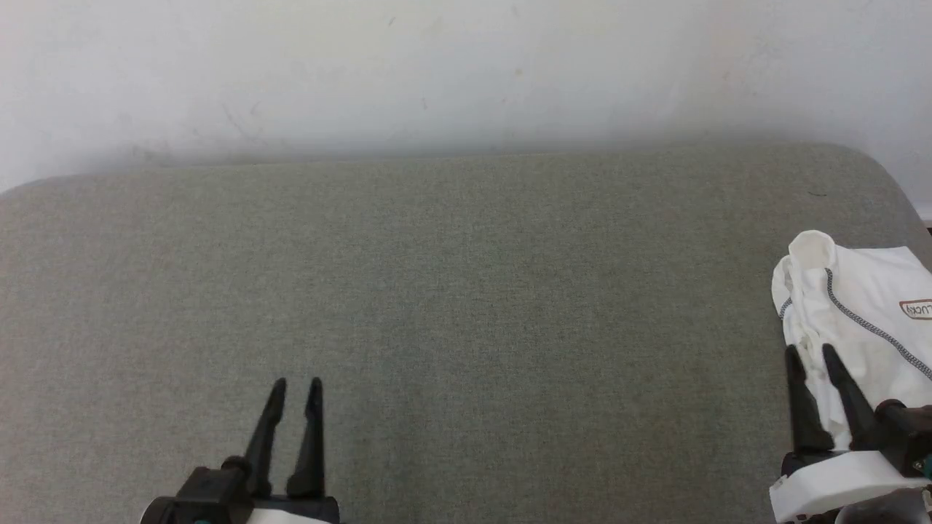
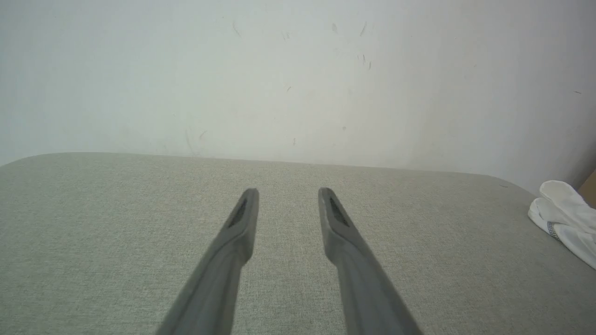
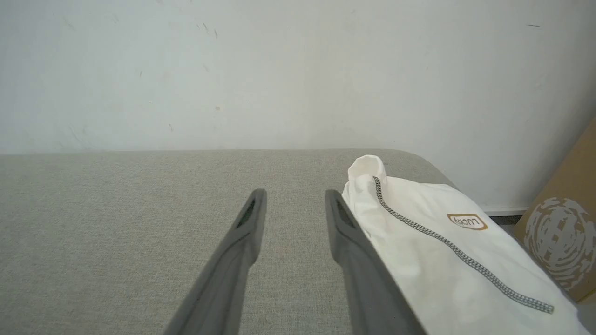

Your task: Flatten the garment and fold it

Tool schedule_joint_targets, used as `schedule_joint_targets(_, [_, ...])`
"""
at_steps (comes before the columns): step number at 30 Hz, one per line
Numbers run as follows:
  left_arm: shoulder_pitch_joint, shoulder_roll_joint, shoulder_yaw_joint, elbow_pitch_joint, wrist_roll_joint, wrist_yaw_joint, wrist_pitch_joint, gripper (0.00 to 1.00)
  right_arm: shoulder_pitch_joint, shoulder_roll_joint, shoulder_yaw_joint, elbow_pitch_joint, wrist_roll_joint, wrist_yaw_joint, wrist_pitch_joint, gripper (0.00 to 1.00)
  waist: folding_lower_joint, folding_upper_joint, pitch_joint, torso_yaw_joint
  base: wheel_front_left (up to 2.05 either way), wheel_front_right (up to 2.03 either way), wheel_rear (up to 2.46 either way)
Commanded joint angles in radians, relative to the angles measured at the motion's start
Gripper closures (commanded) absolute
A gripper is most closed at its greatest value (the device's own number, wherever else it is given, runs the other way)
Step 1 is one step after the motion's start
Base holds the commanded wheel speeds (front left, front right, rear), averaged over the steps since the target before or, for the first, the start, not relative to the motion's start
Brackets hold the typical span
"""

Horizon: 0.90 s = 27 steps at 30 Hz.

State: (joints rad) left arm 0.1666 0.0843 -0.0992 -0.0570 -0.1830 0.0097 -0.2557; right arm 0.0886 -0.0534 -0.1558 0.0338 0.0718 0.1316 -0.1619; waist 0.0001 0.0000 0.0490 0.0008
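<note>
The left gripper (image 1: 295, 382) is over the near part of the grey fabric surface (image 1: 466, 276), left of the middle of its near edge. Its two dark fingers point to the far edge. In the left wrist view the left gripper (image 2: 288, 193) has its jaws apart, with bare fabric (image 2: 139, 232) between them; it grips nothing.

The middle of the surface is plain grey cloth. Behind its far edge stands a white wall (image 1: 466, 73) with some small dark marks.

The right gripper (image 1: 809, 351) is near the right edge of the surface. Its jaws are also apart. In the right wrist view the right gripper (image 3: 295, 193) has only the grey fabric between its fingers, so it holds nothing. Its right finger (image 3: 347, 232) is just beside the left border of the garment (image 3: 419, 279); I cannot tell if it touches.

The garment (image 1: 866, 291) lies at the right edge of the surface, near the far right corner. It is fairly flat and folded in layers, with a raised fold at its far end. A dark stitched seam (image 3: 447, 244) runs across it, and a small brown logo (image 3: 467, 221) is on top, upside down. The left wrist view shows a small part of the garment (image 2: 565, 218).

Beyond the right edge, a brown cardboard box (image 3: 563, 232) leans by the wall.
</note>
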Motion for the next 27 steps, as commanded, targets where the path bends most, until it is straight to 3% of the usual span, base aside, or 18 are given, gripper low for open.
schedule_joint_targets(1, [0.000, 0.000, 0.000, 0.000, 0.000, 0.000, 0.000, 1.00, 0.000, 0.000, 0.000, 0.000, 0.000, 0.000, 0.000, 1.00, 0.0000, 0.0000, 0.000, 0.000, 0.00, 0.00, 0.00])
schedule_joint_targets(27, [-0.032, -0.006, 0.018, 0.011, 0.035, -0.002, 0.049, 1.00, -0.017, 0.000, 0.030, -0.006, -0.014, 0.000, 0.031, 1.00, 0.0000, 0.0000, -0.009, 0.000, 0.00, 0.00, 0.00])
